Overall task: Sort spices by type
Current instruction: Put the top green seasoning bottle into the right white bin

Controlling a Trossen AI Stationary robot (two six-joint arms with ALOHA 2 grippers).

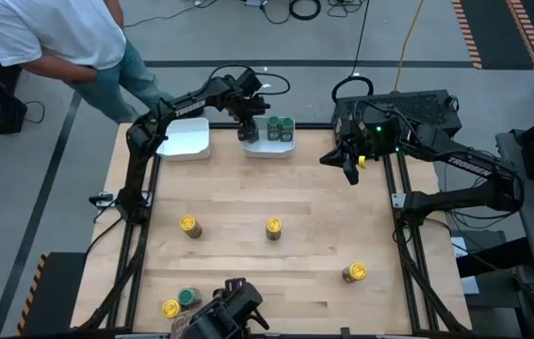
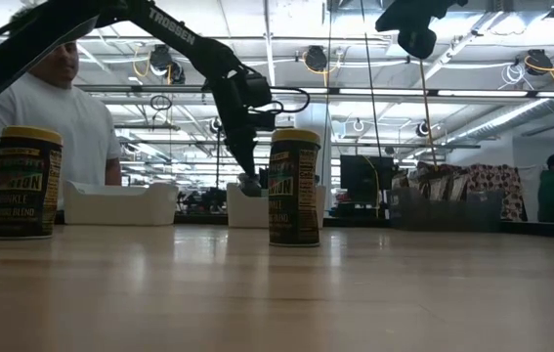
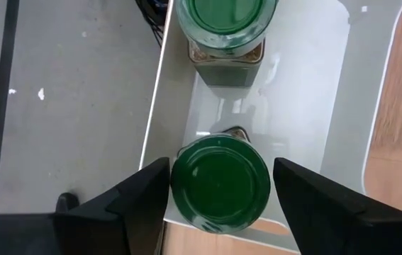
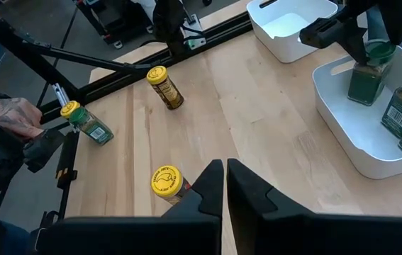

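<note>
The green-lidded jar (image 3: 220,183) stands upright in the right-hand white tray (image 1: 268,147) at the far edge of the surface (image 1: 276,273), with two other green-lidded jars (image 1: 281,128) beside it in the same tray. The left gripper (image 1: 250,130) hangs over it, and its fingers (image 3: 133,202) are spread on both sides of the lid, not touching it as far as I can see, so the jar looks released. The jar seems rigid, light and smooth, glass or clear plastic, so it could slip or tip if pushed sideways; I judge the best hold is across the lid or just under it, from above, with the fingers straight. The second white tray (image 1: 187,139), to the left, is without jars. Yellow-lidded jars remain on the surface: two in the middle (image 1: 273,227), one near the right side (image 1: 354,273), and one at the near edge (image 1: 170,308) next to another green-lidded jar (image 1: 189,298). The right gripper (image 1: 350,171) waits above the far right part of the surface with its fingers pressed together, holding nothing. A person (image 1: 55,38) stands beyond the far left corner.
</note>
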